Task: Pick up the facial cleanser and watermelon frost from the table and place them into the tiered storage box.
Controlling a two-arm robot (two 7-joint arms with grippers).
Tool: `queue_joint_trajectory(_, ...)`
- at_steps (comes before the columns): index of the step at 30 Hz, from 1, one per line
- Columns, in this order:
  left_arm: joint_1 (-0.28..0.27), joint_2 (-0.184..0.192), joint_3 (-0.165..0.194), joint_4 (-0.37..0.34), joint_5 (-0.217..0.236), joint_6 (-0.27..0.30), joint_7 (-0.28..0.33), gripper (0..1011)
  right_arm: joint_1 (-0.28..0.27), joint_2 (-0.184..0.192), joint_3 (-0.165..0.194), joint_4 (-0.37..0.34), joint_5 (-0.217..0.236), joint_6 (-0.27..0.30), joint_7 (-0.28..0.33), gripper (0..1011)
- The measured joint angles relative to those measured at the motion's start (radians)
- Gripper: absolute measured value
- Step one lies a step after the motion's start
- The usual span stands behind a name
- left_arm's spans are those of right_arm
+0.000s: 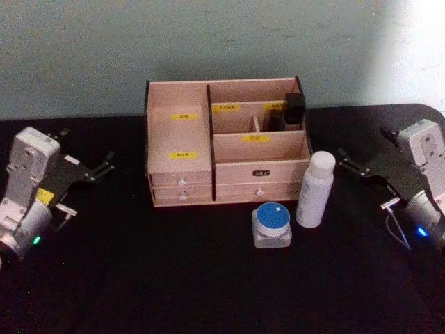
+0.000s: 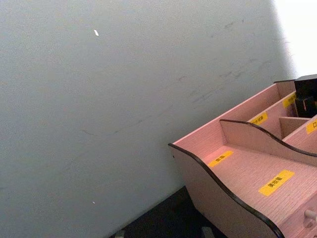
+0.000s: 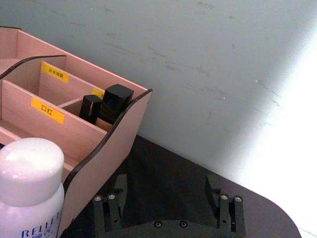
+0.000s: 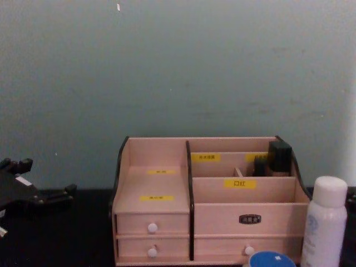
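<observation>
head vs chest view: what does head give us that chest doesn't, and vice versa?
Head, not chest: the right gripper, open, right of the white bottle, and the blue-lidded jar's clear body. Chest, not head: the upper wall with a white speck. Both: the tiered storage box, the bottle, the jar's lid, and the open left gripper to the box's left.

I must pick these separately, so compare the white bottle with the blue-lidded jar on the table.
The white bottle is tall and slim; the blue-lidded jar is low and squat. The bottle has a white cap; the jar a blue lid. The bottle stands closer to the tiered storage box; the jar sits nearer the robot. Both stand upright on the black table, untouched by the left gripper and right gripper.
</observation>
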Motion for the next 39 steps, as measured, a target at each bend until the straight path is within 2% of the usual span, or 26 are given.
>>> queue_joint_trajectory(39,0.0,0.0,0.0,0.0,0.0,0.0,0.0,1001,0.0,0.0,0.0,0.0,0.0,0.0,0.0,1002)
